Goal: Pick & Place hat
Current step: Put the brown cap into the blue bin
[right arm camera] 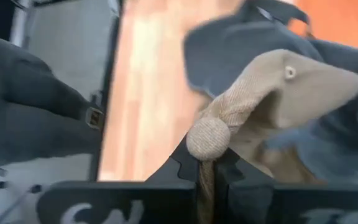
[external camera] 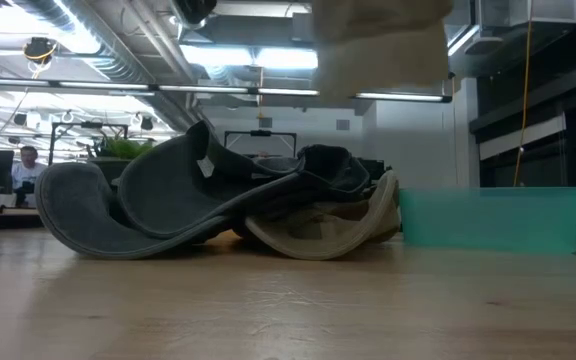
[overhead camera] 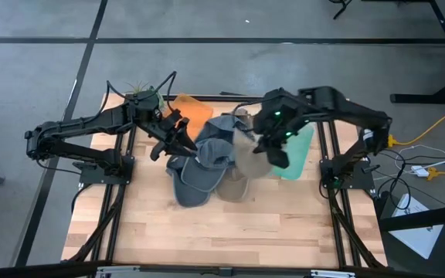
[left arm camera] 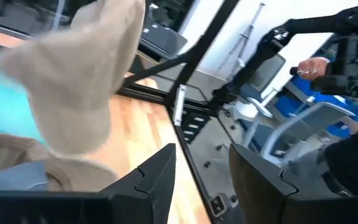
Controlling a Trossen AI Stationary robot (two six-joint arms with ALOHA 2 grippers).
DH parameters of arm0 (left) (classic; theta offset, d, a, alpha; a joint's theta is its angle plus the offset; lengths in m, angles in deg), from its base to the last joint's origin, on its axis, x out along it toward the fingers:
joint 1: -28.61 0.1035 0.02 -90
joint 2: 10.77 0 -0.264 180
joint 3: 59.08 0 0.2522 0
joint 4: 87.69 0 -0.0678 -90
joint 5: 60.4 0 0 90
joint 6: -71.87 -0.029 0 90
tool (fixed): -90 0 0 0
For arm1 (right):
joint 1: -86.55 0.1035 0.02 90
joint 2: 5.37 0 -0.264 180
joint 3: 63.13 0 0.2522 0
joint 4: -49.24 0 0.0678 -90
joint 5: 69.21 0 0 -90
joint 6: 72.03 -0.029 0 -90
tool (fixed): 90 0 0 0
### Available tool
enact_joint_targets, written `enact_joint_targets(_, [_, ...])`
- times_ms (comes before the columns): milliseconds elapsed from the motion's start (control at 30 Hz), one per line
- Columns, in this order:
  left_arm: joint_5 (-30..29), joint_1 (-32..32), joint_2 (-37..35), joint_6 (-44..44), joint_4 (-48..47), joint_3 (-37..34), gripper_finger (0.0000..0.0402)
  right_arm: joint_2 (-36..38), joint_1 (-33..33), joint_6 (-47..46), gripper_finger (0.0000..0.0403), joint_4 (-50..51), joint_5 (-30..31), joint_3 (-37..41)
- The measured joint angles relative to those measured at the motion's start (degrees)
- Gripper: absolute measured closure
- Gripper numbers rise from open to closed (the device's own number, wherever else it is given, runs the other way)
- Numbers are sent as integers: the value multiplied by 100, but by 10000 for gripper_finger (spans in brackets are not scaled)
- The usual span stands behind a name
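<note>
Hat of beige cotton twill (right arm camera: 272, 99), a cap with a cloth-covered button on its crown, hangs from the right gripper (right arm camera: 207, 163), whose two dark fingers are clamped tight on the fabric just under that button. In the high view the right gripper (overhead camera: 273, 147) sits above the middle-right of the table with the beige cap (overhead camera: 252, 158) drooping below it, over the edge of the heap and just beside the teal bin. The low view shows the cap's pale cloth (external camera: 378, 45) lifted clear of the table, well above the pile.

Beneath and beside it lies a heap of hats: a grey-blue brimmed cap (overhead camera: 195, 181) on the near side, its curved brim (external camera: 98, 215) resting on the wood, and another tan cap (external camera: 328, 235) under it, touching the table. A teal plastic bin (external camera: 493, 218) stands on the right side of the table, just beside the pile. An orange plastic bin (overhead camera: 194, 114) lies at the far side, behind the pile.

The left gripper (overhead camera: 178, 137) hovers at the far-left edge of the heap with its fingers parted and nothing between them; its wrist view shows the gap between the dark fingers (left arm camera: 157, 177) empty.

All of this rests on a light wooden slatted tabletop (overhead camera: 230, 232). In the room behind, a person (external camera: 28, 165) sits at a desk.
</note>
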Motion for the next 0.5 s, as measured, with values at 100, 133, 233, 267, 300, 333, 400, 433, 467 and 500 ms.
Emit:
enact_joint_targets(100, [-258, -2, 0, 1, -1, 0, 258, 245, -157, 241, 397, 406, 279, 0])
enact_joint_targets(133, [-357, -2, 0, 1, 0, 0, 258, 316, -213, 319, 397, 538, 383, 0])
enact_joint_targets(233, [-604, 0, 0, 1, -2, 0, 258, 502, -404, 540, 397, 915, 664, 0])
enact_joint_targets(267, [-682, 0, 0, 1, 0, 0, 258, 562, -469, 595, 397, 1038, 745, 0])
enact_joint_targets(300, [-774, -2, 0, 1, -2, 0, 258, 600, -538, 651, 397, 1156, 820, 0])
enact_joint_targets(333, [-858, -2, 0, 1, -2, 0, 258, 634, -602, 692, 397, 1196, 901, 0])
enact_joint_targets(400, [-956, 0, 0, 1, 0, 0, 258, 723, -720, 810, 397, 1140, 937, 57])
enact_joint_targets(433, [-1005, 0, 0, 1, -2, 0, 258, 756, -779, 908, 397, 1161, 942, 96])
enact_joint_targets(467, [-1095, -2, 0, 1, -1, 0, 258, 787, -840, 996, 397, 1165, 963, 136])
enact_joint_targets(500, [-1156, -2, 0, 1, -2, 0, 258, 825, -892, 1020, 397, 1147, 1022, 212])
